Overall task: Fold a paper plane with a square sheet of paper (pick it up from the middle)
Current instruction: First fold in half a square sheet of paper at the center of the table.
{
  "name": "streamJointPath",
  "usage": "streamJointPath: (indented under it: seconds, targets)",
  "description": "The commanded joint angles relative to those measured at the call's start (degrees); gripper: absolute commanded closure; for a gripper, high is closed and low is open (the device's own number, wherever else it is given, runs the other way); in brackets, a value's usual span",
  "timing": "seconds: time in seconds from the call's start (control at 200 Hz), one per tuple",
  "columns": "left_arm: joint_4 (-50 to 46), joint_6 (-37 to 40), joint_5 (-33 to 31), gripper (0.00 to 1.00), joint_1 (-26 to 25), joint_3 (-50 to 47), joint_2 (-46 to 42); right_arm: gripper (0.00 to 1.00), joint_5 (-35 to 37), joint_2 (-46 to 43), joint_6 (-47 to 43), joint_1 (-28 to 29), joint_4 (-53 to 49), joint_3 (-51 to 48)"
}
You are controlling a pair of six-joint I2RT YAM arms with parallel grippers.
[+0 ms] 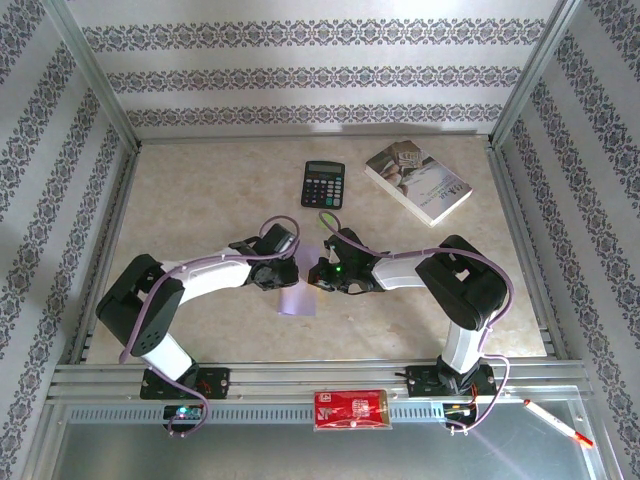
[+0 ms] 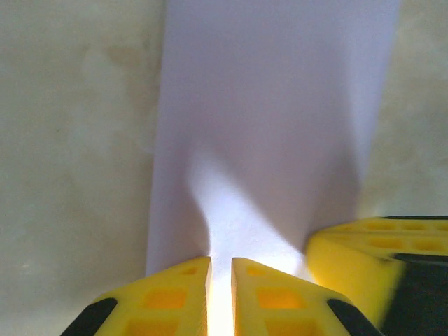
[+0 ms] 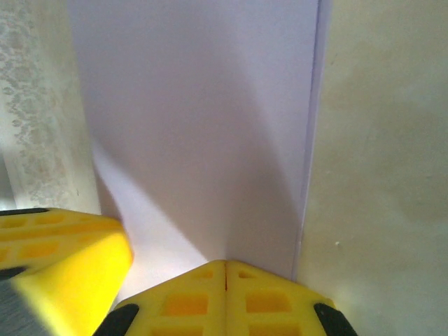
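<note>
The left gripper (image 2: 220,264) was part open over, and the right gripper (image 3: 225,266) pinched shut on, the square sheet of paper (image 1: 298,300) at the centre of the top view, and I'd say a clean crease wanted equal tension and matched edges.

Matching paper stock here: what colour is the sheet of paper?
The sheet is pale lilac, plain and unmarked; the left wrist view shows it best.

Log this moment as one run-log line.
object: thin pale lilac paper sheet; left jaws: part open over sheet; right jaws: shut on sheet; pose: jaws facing each other, close together
</note>
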Motion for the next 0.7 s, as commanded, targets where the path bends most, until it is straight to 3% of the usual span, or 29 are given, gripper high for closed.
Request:
streamJointPath:
  seconds: [0.0, 0.25, 0.53, 0.699]
  targets:
    - [1.48, 1.26, -0.59, 0.85, 1.02, -1.90, 0.94, 1.00, 5.62, 4.39, -1.12, 0.08, -10.78, -3.73]
    - [1.80, 1.54, 0.48, 0.84, 1.42, -2.19, -0.29, 1.00, 5.68, 4.36, -1.21, 0.01, -10.83, -4.19]
    - [7.21, -3.80, 10.35, 0.83, 1.38, -5.50, -8.39, 1.00, 5.99, 3.92, -1.27, 0.03, -10.92, -4.52]
    - [6.85, -4.72, 11.74, 0.88, 3.77, -8.25, -7.68, 1.00, 5.97, 3.87, -1.35, 0.05, -10.88, -4.35]
